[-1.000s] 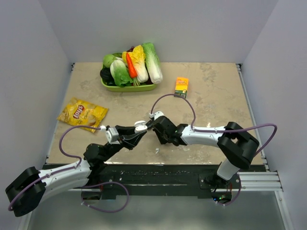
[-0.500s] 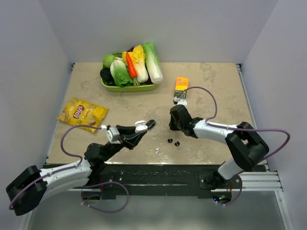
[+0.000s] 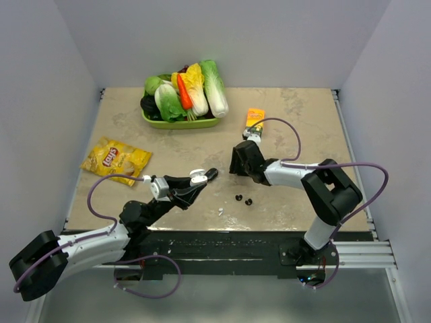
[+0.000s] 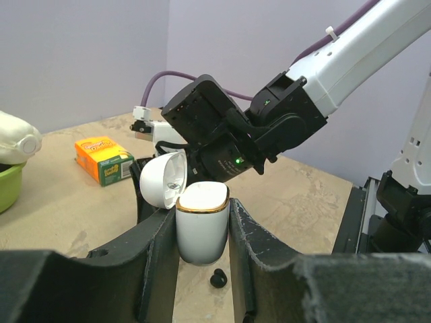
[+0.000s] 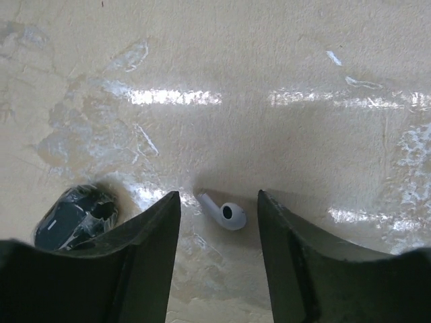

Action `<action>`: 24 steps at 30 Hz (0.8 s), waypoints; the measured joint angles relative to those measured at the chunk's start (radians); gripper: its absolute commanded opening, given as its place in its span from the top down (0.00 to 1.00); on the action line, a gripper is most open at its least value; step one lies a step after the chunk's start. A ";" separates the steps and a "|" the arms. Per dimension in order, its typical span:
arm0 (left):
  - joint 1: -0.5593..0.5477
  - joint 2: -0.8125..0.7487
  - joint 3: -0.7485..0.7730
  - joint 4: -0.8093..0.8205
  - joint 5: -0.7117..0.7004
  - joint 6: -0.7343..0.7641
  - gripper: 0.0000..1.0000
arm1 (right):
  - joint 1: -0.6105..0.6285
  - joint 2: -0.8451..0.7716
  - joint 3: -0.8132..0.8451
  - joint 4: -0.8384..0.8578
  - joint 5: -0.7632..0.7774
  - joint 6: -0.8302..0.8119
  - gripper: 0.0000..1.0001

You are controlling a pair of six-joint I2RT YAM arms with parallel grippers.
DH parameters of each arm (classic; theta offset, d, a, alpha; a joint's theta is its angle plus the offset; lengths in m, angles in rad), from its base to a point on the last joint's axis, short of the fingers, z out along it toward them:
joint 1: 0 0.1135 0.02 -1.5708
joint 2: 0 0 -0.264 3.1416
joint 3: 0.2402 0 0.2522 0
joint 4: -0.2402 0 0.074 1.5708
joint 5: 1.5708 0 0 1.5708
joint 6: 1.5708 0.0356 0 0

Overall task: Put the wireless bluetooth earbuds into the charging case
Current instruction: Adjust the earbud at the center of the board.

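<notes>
Left gripper pinches a glossy, rounded, gold-rimmed white charging case

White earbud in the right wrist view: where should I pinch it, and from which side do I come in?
Likely the rounded head, from straight above. The white earbud lies flat on the table with its thin stem slanting away, so the head gives the jaws more to close on. The right gripper stands open with the earbud framed between its fingers.

You see a white charging case with a gold rim, two white earbuds and two black earbuds on the beige mottled table, a yellow chip bag at mid-left, and an orange carton.
</notes>
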 measured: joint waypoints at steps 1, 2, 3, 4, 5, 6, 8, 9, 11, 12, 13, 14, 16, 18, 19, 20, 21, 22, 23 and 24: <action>0.000 0.000 0.000 0.000 0.000 0.000 1.00 | 0.000 0.000 0.000 0.002 0.000 -0.003 0.43; 0.000 0.000 0.000 0.000 0.000 0.000 1.00 | 0.000 -0.002 0.000 0.002 0.000 -0.010 0.43; 0.000 0.000 0.000 0.000 0.000 0.000 1.00 | 0.001 -0.003 0.000 -0.001 0.001 -0.018 0.43; 0.000 0.000 0.000 0.000 0.000 0.000 1.00 | 0.000 -0.005 0.000 -0.006 0.003 -0.026 0.42; 0.000 0.000 0.000 0.000 0.000 0.000 1.00 | 0.000 -0.007 0.000 -0.010 0.005 -0.036 0.42; 0.000 0.001 0.000 0.001 0.000 0.000 1.00 | 0.000 -0.009 0.000 -0.015 0.005 -0.045 0.43; 0.000 0.003 0.000 0.001 0.000 0.000 1.00 | 0.000 -0.016 -0.001 -0.033 0.011 -0.067 0.43; 0.000 0.003 0.000 0.001 0.000 0.000 1.00 | 0.000 -0.020 -0.002 -0.042 0.013 -0.077 0.44; 0.000 0.005 0.000 0.002 -0.001 0.000 1.00 | 0.000 -0.037 -0.011 -0.054 0.016 -0.092 0.47; 0.000 0.006 0.000 0.002 -0.001 0.000 1.00 | 0.000 -0.050 -0.019 -0.058 0.016 -0.099 0.49; 0.000 0.008 0.000 0.003 -0.001 0.000 1.00 | 0.000 -0.066 -0.032 -0.055 0.015 -0.106 0.51; 0.000 0.010 0.000 0.004 -0.002 0.000 1.00 | 0.000 -0.081 -0.043 -0.054 0.015 -0.110 0.55; 0.000 0.014 0.000 0.008 -0.003 0.000 1.00 | 0.002 -0.116 -0.072 -0.050 0.013 -0.123 0.68; 0.000 0.016 0.000 0.011 -0.004 0.000 1.00 | 0.004 -0.136 -0.092 -0.048 0.012 -0.138 0.78; 0.000 0.019 0.000 0.016 -0.004 0.000 1.00 | 0.005 -0.137 -0.095 -0.049 0.011 -0.143 0.85; 0.000 0.023 0.000 0.022 -0.004 0.000 1.00 | 0.005 -0.136 -0.096 -0.048 0.010 -0.148 0.88; 0.000 0.026 0.000 0.026 -0.004 -0.001 1.00 | 0.005 -0.135 -0.097 -0.049 0.010 -0.152 0.91; 0.000 0.029 0.000 0.029 -0.004 -0.002 1.00 | 0.005 -0.135 -0.098 -0.048 0.005 -0.154 0.95; -0.001 0.034 0.000 0.034 -0.004 -0.006 1.00 | 0.006 -0.134 -0.099 -0.046 0.003 -0.158 0.97; -0.001 0.037 0.000 0.038 -0.004 -0.008 1.00 | 0.008 -0.134 -0.100 -0.042 0.001 -0.160 0.99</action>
